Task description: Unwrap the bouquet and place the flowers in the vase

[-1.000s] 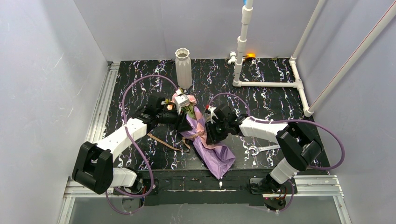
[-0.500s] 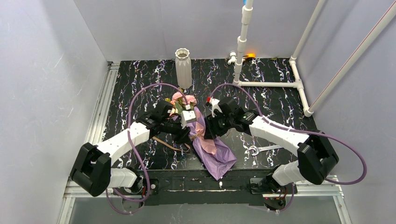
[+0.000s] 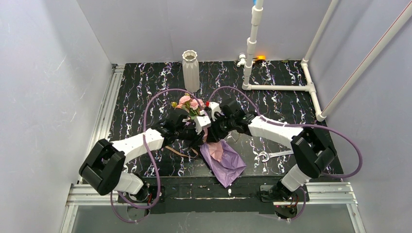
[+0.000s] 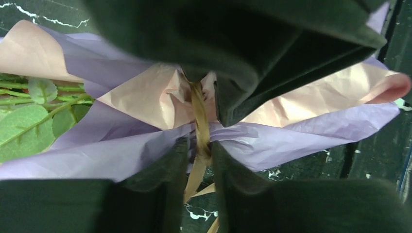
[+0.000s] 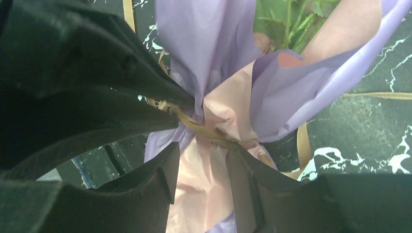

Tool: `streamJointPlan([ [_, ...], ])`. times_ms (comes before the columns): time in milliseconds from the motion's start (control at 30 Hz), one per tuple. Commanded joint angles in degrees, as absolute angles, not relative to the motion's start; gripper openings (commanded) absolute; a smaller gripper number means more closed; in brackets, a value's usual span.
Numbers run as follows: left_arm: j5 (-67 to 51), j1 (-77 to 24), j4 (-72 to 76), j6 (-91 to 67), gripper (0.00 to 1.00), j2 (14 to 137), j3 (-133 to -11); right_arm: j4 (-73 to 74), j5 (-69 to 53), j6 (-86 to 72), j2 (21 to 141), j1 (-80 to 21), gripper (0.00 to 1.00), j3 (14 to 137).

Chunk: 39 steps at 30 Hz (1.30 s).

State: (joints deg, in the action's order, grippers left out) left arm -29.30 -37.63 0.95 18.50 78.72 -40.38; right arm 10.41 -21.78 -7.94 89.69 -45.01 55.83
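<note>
While the bouquet (image 3: 223, 162) lies on the bench (image 3: 145, 82), left fingers (image 4: 160, 204) hug its ribbon (image 4: 200, 126), grip unconfirmed, and right fingers (image 5: 155, 194) stand apart astride the wrap (image 5: 194, 48); opposing pulls could tear it.

The left arm (image 3: 136, 143) and right arm (image 3: 274, 132) are wearing white shells between chunky black joint housings, their black bases sitting at the near edge of the table (image 3: 136, 82). A purple cable (image 3: 167, 91) is looping off each. The left gripper (image 4: 200, 145) and right gripper (image 5: 201, 148) are showing dark matte fingers.

Purple-pink paper (image 4: 97, 150), seemingly gold-tan ribbon (image 4: 200, 116)
</note>
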Motion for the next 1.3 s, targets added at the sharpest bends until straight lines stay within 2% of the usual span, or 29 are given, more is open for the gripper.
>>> streamJointPlan([
  [0,-27.04,-37.53,3.78,15.08,0.15,79.41,-39.53,4.7,-23.9,-5.02,91.78,-44.99,0.5,57.57],
  [100,-26.71,-37.5,3.78,13.83,0.0,78.8,-38.91,4.51,-24.12,-4.54,92.09,-45.03,0.5,56.97],
  [267,-26.6,-35.17,3.15,11.47,0.0,75.56,-37.72,5.67,-22.06,-2.64,92.03,-45.04,0.42,55.69],
  [433,-30.29,-32.45,0.54,10.2,0.0,69.47,-37.82,8.51,-17.79,-0.22,91.64,-45.06,0.27,54.77],
  [633,-34.84,-31.39,-4.09,11.86,0.0,67.5,-38.06,11.64,-16.49,1.46,90.47,-45.08,0.21,54.19],
  [733,-37.03,-31.38,-5.09,14.35,0.0,68.14,-38.07,11.02,-18.25,1.62,87.71,-45.09,0.23,54.0],
  [867,-38.19,-31.37,-5.09,16.83,0.0,69.62,-38.12,4.79,-21.4,0.7,82.84,-45.09,0.34,52.46],
  [933,-38.41,-31.38,-5.02,17.63,0.0,69.94,-38.24,0.77,-21.93,0.66,81.59,-45.13,0.35,51.62],
  [1267,-37.72,-31.31,-5.06,18.57,0.0,70.2,-39.54,-7.71,-25.23,3.17,88.47,-46.28,0.4,51.99],
])
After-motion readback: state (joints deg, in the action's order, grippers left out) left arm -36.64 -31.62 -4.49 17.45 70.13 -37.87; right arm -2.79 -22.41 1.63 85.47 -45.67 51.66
